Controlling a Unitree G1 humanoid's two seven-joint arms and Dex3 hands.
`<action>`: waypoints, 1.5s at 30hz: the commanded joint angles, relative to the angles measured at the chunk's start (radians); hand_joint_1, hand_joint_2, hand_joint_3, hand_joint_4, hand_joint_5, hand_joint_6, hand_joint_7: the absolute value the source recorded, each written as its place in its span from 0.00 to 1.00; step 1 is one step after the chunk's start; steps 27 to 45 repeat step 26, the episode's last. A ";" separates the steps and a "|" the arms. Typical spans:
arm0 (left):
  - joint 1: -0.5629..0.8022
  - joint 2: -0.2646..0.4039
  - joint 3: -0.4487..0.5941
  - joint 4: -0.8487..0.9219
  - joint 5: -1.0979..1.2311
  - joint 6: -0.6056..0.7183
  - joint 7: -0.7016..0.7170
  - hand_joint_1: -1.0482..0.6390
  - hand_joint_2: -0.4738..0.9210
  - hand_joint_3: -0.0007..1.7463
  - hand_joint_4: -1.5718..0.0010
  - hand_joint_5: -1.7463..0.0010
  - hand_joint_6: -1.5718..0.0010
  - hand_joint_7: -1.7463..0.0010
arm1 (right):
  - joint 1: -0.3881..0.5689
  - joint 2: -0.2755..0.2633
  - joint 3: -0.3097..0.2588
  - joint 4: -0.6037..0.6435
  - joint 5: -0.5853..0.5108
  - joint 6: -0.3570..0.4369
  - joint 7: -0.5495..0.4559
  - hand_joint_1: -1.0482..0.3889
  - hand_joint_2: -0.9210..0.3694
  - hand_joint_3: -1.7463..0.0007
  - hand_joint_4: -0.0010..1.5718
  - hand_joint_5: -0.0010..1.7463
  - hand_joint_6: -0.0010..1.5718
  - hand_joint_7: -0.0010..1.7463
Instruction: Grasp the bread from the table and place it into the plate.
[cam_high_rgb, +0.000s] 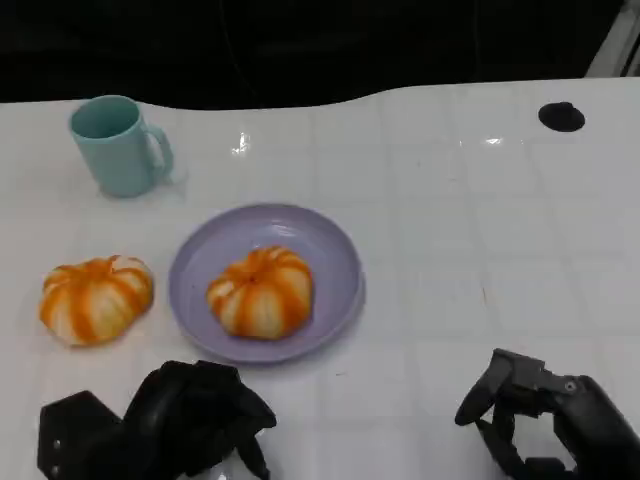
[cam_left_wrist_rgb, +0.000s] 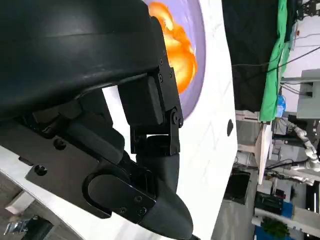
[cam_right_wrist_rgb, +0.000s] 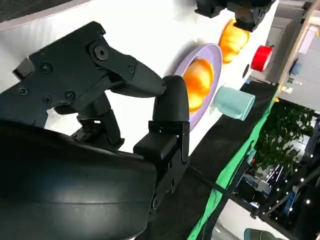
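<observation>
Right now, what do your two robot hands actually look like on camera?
Both are matte black. The left robot hand shows a rounded, glossy black shell, blocky finger segments and small screw heads in its wrist view. The right robot hand looks the same: angular black plates with round screws and smooth, tapered fingertips. I see no markings or loose cables.

glossy white table (cam_high_rgb: 480, 250) (faint grid), smooth lilac plate (cam_high_rgb: 340, 255), matt mug (cam_high_rgb: 115, 145)
</observation>
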 joint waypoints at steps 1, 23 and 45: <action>-0.011 0.018 0.014 0.019 -0.011 -0.009 -0.010 0.00 0.90 0.01 0.04 0.48 0.00 0.73 | -0.003 0.013 -0.007 0.016 0.040 0.043 0.017 0.47 0.25 0.40 0.48 1.00 0.41 0.90; -0.018 0.026 0.024 0.038 -0.002 -0.019 -0.014 0.00 0.91 0.00 0.04 0.47 0.00 0.72 | -0.012 0.038 -0.011 0.025 0.035 0.014 0.013 0.47 0.22 0.46 0.47 1.00 0.42 0.84; -0.023 0.026 0.028 0.047 -0.010 -0.020 -0.021 0.00 0.90 0.00 0.05 0.48 0.00 0.73 | -0.014 0.037 -0.009 0.026 0.027 0.016 0.012 0.47 0.22 0.47 0.48 1.00 0.42 0.84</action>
